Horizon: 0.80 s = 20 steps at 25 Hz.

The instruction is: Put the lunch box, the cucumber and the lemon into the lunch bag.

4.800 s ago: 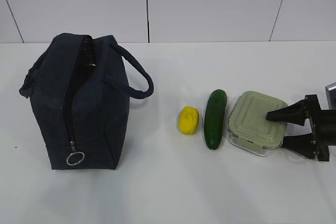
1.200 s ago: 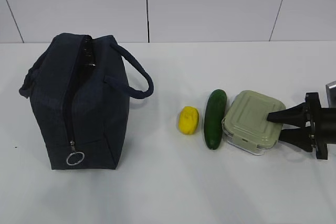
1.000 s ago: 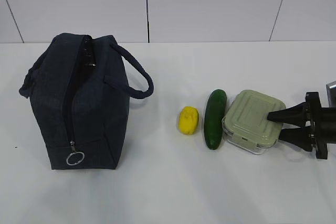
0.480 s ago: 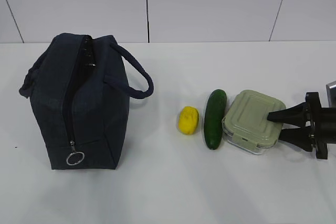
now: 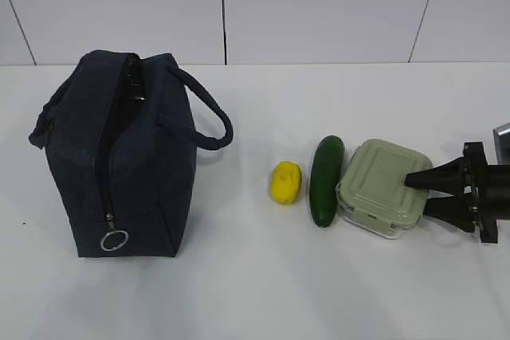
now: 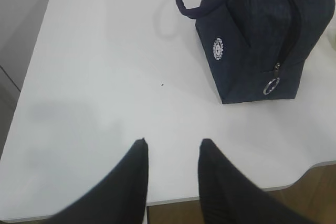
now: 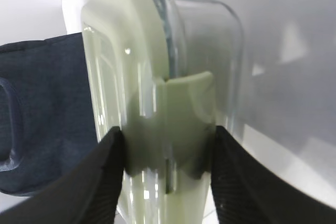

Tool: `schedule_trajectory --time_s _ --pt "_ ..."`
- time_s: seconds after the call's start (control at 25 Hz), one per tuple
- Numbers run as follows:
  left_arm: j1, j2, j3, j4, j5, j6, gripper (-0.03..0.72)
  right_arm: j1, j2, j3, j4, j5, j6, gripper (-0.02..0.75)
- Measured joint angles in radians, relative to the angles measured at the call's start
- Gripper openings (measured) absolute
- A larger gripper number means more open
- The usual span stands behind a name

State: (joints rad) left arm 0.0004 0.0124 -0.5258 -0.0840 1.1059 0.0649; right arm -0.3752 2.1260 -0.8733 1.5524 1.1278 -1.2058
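The lunch box (image 5: 381, 187), clear glass with a sage-green lid, sits on the right of the white table. My right gripper (image 5: 417, 195) is shut on its right edge, one finger over the lid and one under the glass. In the right wrist view the lunch box (image 7: 152, 87) fills the frame between the fingers of the right gripper (image 7: 167, 137). The dark green cucumber (image 5: 325, 181) lies right beside the box's left side, with the yellow lemon (image 5: 285, 182) further left. The navy lunch bag (image 5: 119, 157) stands at the left, its zip parted. My left gripper (image 6: 172, 148) hangs open and empty near the table's edge.
The bag's silver ring pull (image 5: 114, 240) hangs low on its near end, and one loop handle (image 5: 209, 117) sticks out towards the lemon. In the left wrist view the lunch bag (image 6: 252, 35) shows its white logo (image 6: 218, 49). The table edge (image 6: 236, 191) runs below the left fingers.
Since the earliest frame the right jaws have shut on the lunch box and pushed it a little left towards the cucumber. Over the last second almost nothing moved.
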Motion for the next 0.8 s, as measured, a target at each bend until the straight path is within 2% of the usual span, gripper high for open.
schedule_trajectory --time_s 0.8 --pt "0.000 0.000 0.000 -0.003 0.000 0.000 0.235 0.000 -0.065 0.000 -0.035 -0.020 0.026 0.363"
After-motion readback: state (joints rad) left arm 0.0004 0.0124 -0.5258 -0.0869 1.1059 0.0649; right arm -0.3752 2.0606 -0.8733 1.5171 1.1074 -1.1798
